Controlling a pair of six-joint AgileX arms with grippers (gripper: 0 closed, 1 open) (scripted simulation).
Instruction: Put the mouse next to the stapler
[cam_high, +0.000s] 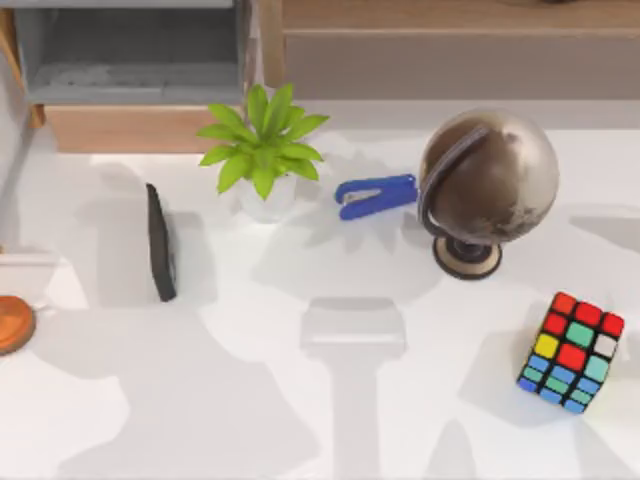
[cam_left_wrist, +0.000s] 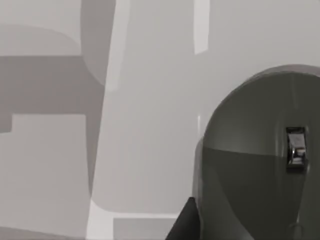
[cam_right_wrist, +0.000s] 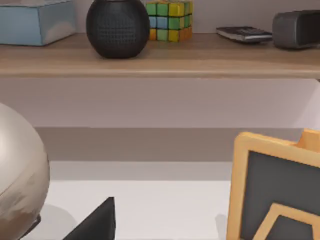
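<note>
Top view shows the stapler (cam_high: 376, 195) at 9 o'clock of the globe (cam_high: 487, 178), no mouse beside it, so all placing remains, and whether either gripper grips anything I cannot tell.

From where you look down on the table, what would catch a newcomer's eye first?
Probably the brown globe on its stand toward the table's right, with the small blue stapler lying just left of it. Then the bright puzzle cube near the right edge and the green potted plant left of the stapler.
</note>
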